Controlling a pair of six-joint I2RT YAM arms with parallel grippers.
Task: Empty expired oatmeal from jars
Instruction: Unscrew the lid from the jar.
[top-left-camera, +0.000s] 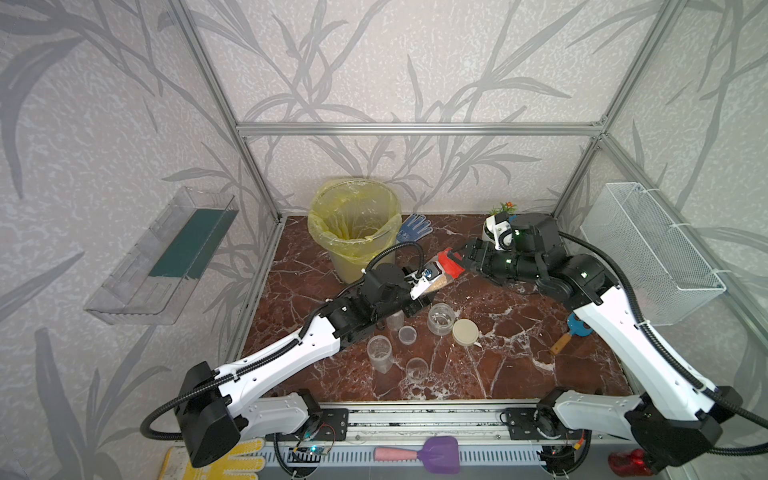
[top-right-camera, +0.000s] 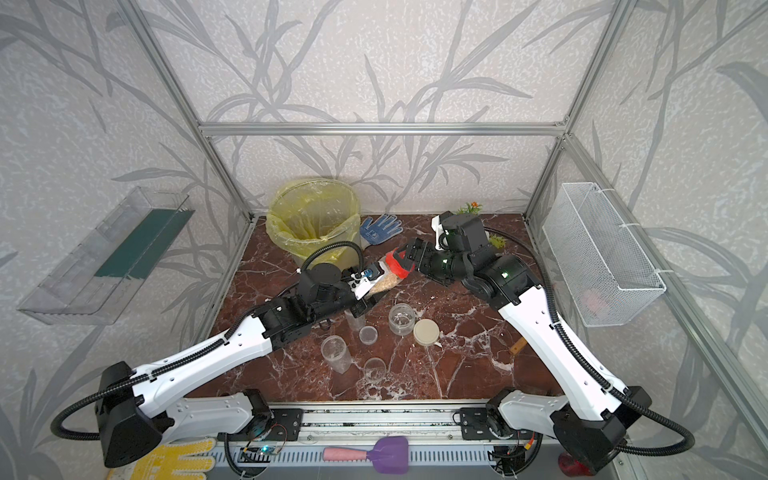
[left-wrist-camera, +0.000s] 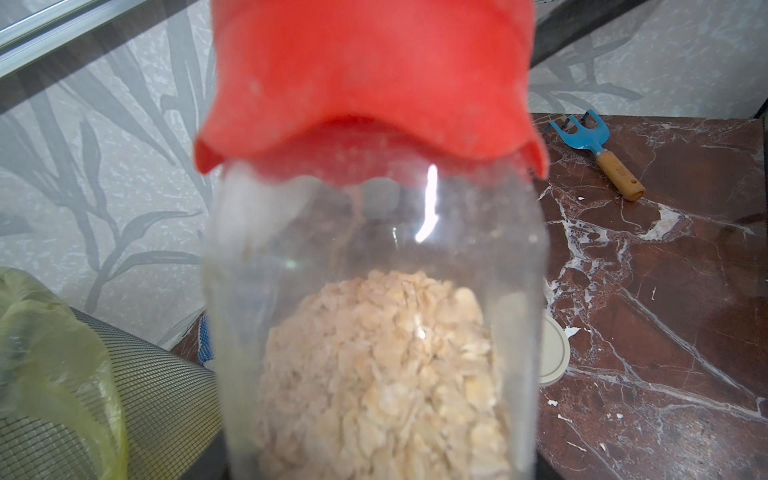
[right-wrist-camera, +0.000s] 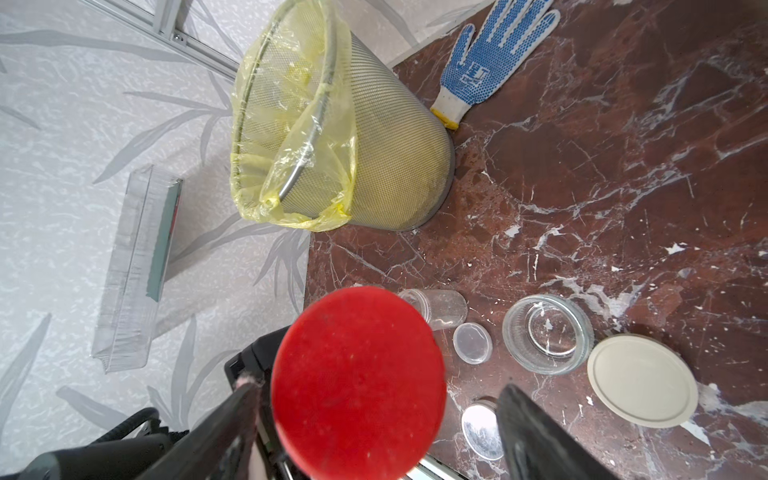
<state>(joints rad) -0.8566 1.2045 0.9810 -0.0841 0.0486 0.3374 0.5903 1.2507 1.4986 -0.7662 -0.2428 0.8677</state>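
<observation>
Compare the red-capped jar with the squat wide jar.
The red-capped jar is capped and holds oatmeal; the squat wide jar is open and looks empty. The red-capped jar is held tilted above the table; the squat wide jar stands upright on it. Both are clear.

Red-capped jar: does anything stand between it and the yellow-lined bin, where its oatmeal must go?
Nothing on the table stands between the red-capped jar, held tilted by the left gripper, and the yellow-lined bin. Its own red cap covers the mouth, shutting in the oatmeal; the right gripper straddles it with open jaws.
</observation>
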